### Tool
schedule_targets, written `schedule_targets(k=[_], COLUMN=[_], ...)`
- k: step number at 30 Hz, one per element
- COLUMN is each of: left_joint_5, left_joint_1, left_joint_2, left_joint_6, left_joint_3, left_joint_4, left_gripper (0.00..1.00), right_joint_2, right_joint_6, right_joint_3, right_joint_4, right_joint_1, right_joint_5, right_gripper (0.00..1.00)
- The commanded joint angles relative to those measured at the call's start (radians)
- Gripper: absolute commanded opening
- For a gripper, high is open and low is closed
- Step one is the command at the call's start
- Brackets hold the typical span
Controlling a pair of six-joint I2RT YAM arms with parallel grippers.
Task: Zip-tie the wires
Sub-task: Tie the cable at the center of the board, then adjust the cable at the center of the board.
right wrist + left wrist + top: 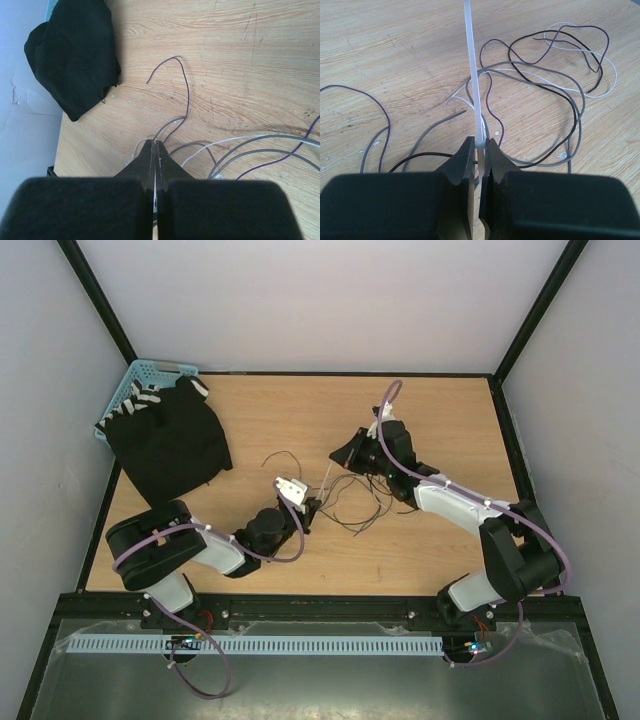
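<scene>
Zip tie (pixel 471 60) cut by top edge (lower end hidden in left gripper (pixel 480 144)), basket (pixel 150 368) half under cloth (pixel 170 440)

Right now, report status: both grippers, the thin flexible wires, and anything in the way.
Left gripper shut on white plastic zip-tie strip. Right gripper shut. Thin flexible wires loose on wooden table, untied. Black cloth lies aside.

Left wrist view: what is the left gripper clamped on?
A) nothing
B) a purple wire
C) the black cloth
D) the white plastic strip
D: the left gripper is shut on the white plastic strip, which rises straight up from between its fingertips.
</scene>
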Motion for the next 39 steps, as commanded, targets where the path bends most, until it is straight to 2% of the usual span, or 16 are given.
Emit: schedule_targets(k=[1,5,8,11,12,13,15,21,24,26,31,39], left_joint_5=[-0.013,-0.029,-0.045,-0.055,-0.058,-0.067,-0.076,-0.061,-0.056,-0.027,0.02,0.108], left_joint_1=[-0.016,-0.016,-0.016,-0.017,-0.016,-0.016,-0.01,0.036,0.068,0.105,0.178,0.26], left_joint_2=[-0.011,-0.056,-0.112,-0.2,-0.235,-0.266,-0.311,-0.406,-0.44,-0.454,-0.458,-0.438], left_joint_6=[0.003,0.015,0.016,0.002,-0.003,-0.016,-0.028,-0.07,-0.072,-0.087,-0.098,-0.133], left_joint_3=[-0.023,-0.028,-0.031,0.009,0.042,0.079,0.131,0.221,0.266,0.3,0.435,0.642], left_joint_4=[-0.01,-0.015,-0.038,-0.195,-0.301,-0.412,-0.545,-0.759,-0.834,-0.88,-1.021,-1.241], left_gripper=[0.0,0.0,0.0,0.0,0.0,0.0,0.0,0.0,0.0,0.0,0.0,0.0], right_joint_2=[-0.051,-0.079,-0.094,-0.105,-0.111,-0.118,-0.143,-0.305,-0.406,-0.473,-0.58,-0.661], right_joint_6=[-0.028,-0.043,-0.075,-0.116,-0.127,-0.14,-0.172,-0.305,-0.371,-0.413,-0.451,-0.443], right_joint_3=[0.049,0.028,0.015,-0.002,-0.006,-0.011,-0.03,-0.111,-0.16,-0.196,-0.281,-0.414], right_joint_4=[0.038,0.069,0.115,0.166,0.172,0.179,0.19,0.182,0.154,0.144,0.134,0.258], right_joint_1=[-0.021,-0.024,-0.026,-0.027,-0.029,-0.031,-0.032,-0.039,-0.041,-0.041,-0.042,-0.041], right_joint_5=[0.043,0.011,-0.074,-0.179,-0.207,-0.231,-0.249,-0.144,-0.044,0.009,0.048,-0.058], right_gripper=[0.0,0.0,0.0,0.01,0.08,0.2,0.33,0.65,0.78,0.84,0.89,0.9])
